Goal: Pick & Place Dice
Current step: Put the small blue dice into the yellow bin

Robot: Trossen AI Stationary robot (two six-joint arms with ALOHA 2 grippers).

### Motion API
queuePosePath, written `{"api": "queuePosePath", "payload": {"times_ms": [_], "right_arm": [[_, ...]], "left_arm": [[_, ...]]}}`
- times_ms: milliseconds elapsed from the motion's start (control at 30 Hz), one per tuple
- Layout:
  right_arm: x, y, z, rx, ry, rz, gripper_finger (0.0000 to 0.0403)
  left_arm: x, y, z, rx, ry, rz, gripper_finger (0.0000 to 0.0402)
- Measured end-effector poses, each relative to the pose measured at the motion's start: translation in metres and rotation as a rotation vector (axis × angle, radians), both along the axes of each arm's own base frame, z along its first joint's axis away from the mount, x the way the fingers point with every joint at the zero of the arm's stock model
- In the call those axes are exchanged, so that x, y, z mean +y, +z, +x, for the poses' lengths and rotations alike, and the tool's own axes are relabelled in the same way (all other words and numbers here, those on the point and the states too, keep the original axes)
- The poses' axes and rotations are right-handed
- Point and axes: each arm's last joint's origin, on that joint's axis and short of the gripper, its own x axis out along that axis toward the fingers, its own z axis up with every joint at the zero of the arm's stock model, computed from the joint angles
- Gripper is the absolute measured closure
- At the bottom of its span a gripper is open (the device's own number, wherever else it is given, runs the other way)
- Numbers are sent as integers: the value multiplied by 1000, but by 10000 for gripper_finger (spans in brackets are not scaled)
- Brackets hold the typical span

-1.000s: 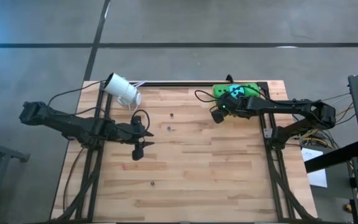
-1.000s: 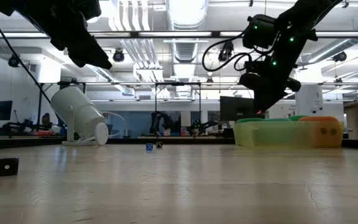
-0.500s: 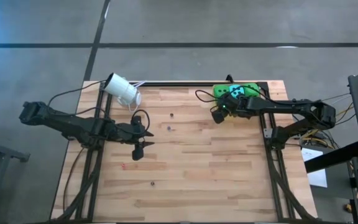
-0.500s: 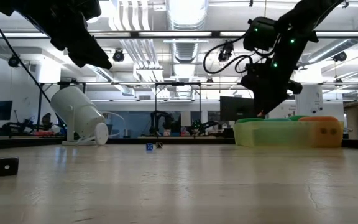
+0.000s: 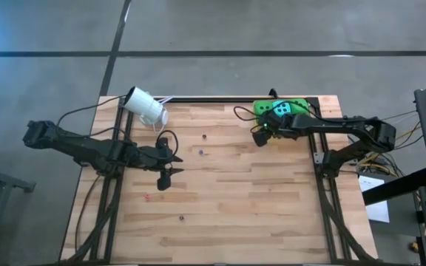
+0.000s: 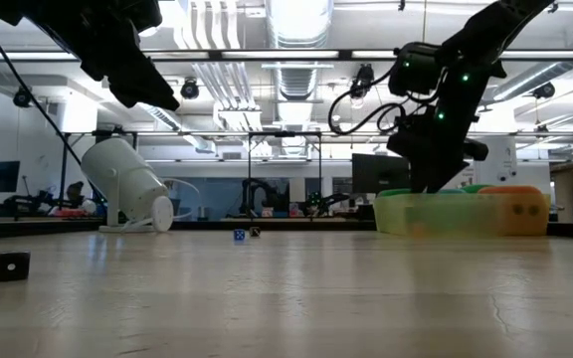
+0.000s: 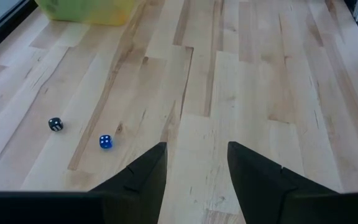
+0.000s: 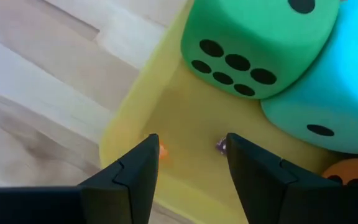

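A translucent yellow-green tray [image 8: 124, 122] at the table's far right holds a bright green die [image 8: 253, 31], a teal die [image 8: 328, 99] and the corner of an orange die [image 8: 354, 175], all resting on its floor. A second green die shows to the right of the teal one. Two tiny bits, one orange [image 8: 162, 150] and one purple [image 8: 220, 146], also lie on the tray's floor. My right gripper [image 8: 188, 168] is open and hangs over the tray's corner [image 5: 259, 133], touching nothing. My left gripper [image 7: 194, 168] is open above the table's left middle [image 5: 173, 164].
Small dice lie on the bare wood: a blue one [image 7: 105, 142], a black one [image 7: 55, 124] and another black one near the left edge [image 6: 11, 266]. A white cylinder [image 5: 146, 106] lies tipped at the far left corner. The table's middle and near side are open wood.
My right gripper has come down toward the tray's corner and opened, letting a small orange die go into the tray. The left arm has kept still.
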Motion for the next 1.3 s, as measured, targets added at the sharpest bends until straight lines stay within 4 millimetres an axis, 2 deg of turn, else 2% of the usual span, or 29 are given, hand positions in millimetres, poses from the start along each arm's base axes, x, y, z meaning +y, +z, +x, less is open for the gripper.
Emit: {"api": "queuePosePath", "payload": {"times_ms": [100, 333, 500, 700, 867, 1033, 1300], "right_arm": [[0, 6, -1, -6, 17, -11, 220], [9, 34, -7, -117, 51, -66, 220], [29, 51, -8, -196, 132, -93, 220], [67, 58, -1, -231, 321, -103, 220], [100, 63, 8, -304, 491, -120, 220], [129, 69, 13, -383, 636, -138, 220], [153, 76, 15, -473, 749, -151, 220]], "left_arm": [[0, 0, 0, -1, 0, 0, 227], [0, 0, 0, -1, 0, 0, 227], [0, 0, 0, -1, 0, 0, 227], [2, -2, 1, 11, 16, -1, 228], [10, -14, 8, 79, 95, -37, 233], [19, -33, 19, 183, 112, 13, 239], [42, -68, 38, 303, 195, 29, 246]]}}
